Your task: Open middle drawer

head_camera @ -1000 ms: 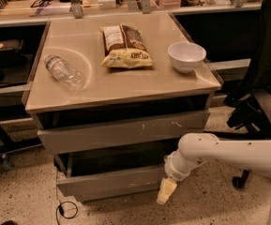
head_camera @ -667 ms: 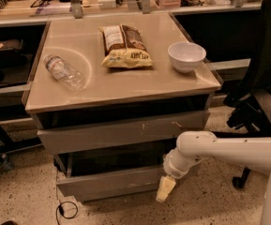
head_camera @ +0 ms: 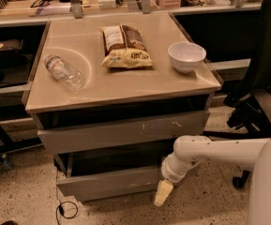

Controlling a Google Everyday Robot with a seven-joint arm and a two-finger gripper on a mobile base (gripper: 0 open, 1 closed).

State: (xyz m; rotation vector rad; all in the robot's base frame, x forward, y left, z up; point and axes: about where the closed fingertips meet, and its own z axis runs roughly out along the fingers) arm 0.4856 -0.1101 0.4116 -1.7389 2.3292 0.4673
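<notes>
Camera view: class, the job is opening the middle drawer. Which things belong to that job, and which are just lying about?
Job: middle drawer, pulled partly out; claw at its front's right end.
Lying about, on the cabinet top: water bottle, snack bag, white bowl.

End effector (head_camera: 162, 193) beside middle drawer (head_camera: 109, 185), grip unclear

Warm, yellowish light falls from above and leaves the scene rather dim. The cabinet top (head_camera: 125, 86) carries a soft sheen, with 1 pale arc of glare near the bottle (head_camera: 64, 72). Deep shadow fills the open middle drawer (head_camera: 107, 184), perhaps hiding its inside. The gripper (head_camera: 164, 192), low by that drawer's right front corner, shows pale and evenly lit.
</notes>
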